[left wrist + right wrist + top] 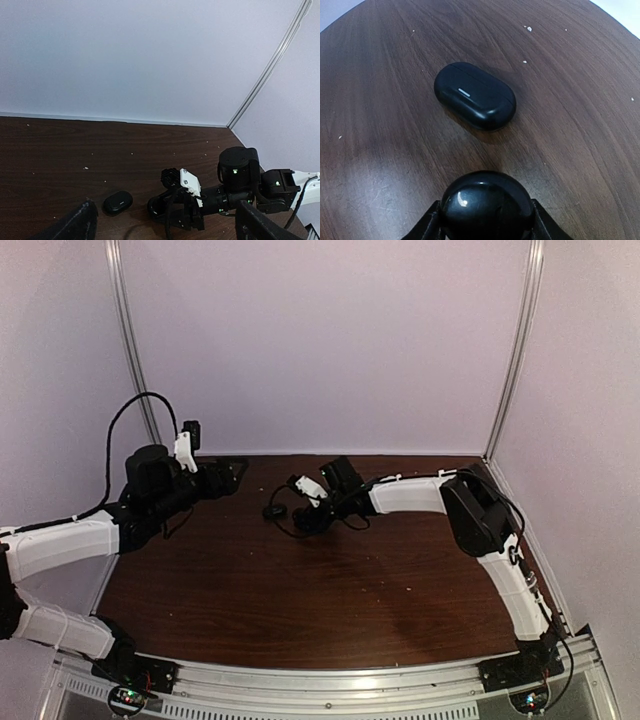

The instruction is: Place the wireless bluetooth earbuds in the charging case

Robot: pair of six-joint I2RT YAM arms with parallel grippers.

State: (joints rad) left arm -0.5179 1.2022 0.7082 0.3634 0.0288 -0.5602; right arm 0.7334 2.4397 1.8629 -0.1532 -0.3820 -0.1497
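The charging case (pixel 475 95), a black oval pebble with a seam and a small pale strip, lies closed on the dark wood table (pixel 330 590). It also shows in the top view (pixel 275 511) and the left wrist view (pixel 118 202). My right gripper (pixel 487 220) sits just near of the case, shut on a glossy black rounded thing (pixel 485 200) about as wide as the case. I cannot tell whether this is an earbud. No other earbuds show. My left gripper (pixel 167 230) hangs open and empty at the back left (pixel 225 475), facing the case.
Pale walls close the table at the back and on both sides, with metal corner posts (pixel 515 350). Small pale crumbs (pixel 529 28) dot the wood. The right arm (pixel 480 520) reaches in from the right. A cable (pixel 120 430) loops above the left arm.
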